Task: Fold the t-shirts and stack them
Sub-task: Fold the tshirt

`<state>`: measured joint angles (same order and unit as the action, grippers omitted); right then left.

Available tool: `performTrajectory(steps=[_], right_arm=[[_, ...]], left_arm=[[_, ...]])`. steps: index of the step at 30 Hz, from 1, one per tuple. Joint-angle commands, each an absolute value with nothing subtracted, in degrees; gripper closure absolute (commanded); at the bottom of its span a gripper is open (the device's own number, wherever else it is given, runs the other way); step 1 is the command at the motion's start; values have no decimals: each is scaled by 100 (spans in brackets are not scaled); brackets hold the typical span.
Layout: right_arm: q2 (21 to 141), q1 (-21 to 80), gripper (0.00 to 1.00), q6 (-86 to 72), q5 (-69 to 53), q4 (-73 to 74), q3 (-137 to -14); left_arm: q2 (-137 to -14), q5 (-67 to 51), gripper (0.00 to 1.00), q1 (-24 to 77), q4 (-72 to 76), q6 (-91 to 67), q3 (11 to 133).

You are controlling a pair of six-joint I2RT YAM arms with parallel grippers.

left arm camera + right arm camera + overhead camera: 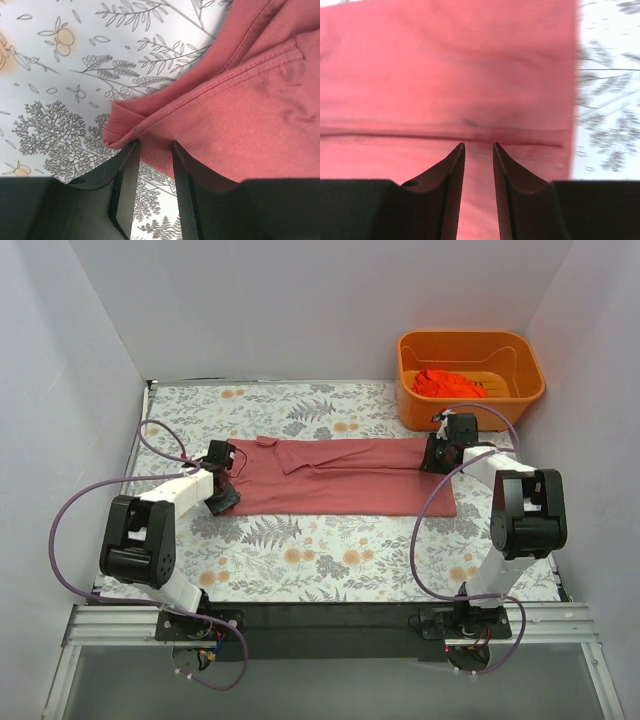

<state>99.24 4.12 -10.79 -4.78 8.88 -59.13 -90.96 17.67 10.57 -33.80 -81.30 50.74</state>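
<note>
Softly creased, the pink-red t-shirt (340, 490) lies oblong. Left gripper (152, 146) at its stitched hem, right gripper (478, 145) at its right end: narrow gaps, grip unclear.

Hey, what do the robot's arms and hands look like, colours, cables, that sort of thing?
The left arm and the right arm have white links with chunky black joint housings. A purple cable loops loosely beside each. The left hand and right hand are black, each with two dark fingers tapering to narrow tips.
</note>
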Motion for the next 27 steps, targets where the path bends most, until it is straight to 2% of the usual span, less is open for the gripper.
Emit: performTrajectory(steps=[1,8,13,22,27], right_arm=[[9801,132,64,-1221,-649,782,-6170],[8781,61,59,-1520,-1519,625,-5196],[8473,-606,59,-1863,-2258,229,-4203],[8385,-1774,59,-2320,-2303,-88,-2831],[7674,-2145,57,-2215,-1934,368,-2654]], left_arm=[[-8895,1977,69,967,-3779,-8112,4781],[-8727,1951,69,958,-3726,-8112,4772],[-8745,1881,68,949,-3796,-8182,4711],[-8438,1443,64,730,-4113,-8604,4238],[-7832,941,64,686,-4192,-8771,3780]])
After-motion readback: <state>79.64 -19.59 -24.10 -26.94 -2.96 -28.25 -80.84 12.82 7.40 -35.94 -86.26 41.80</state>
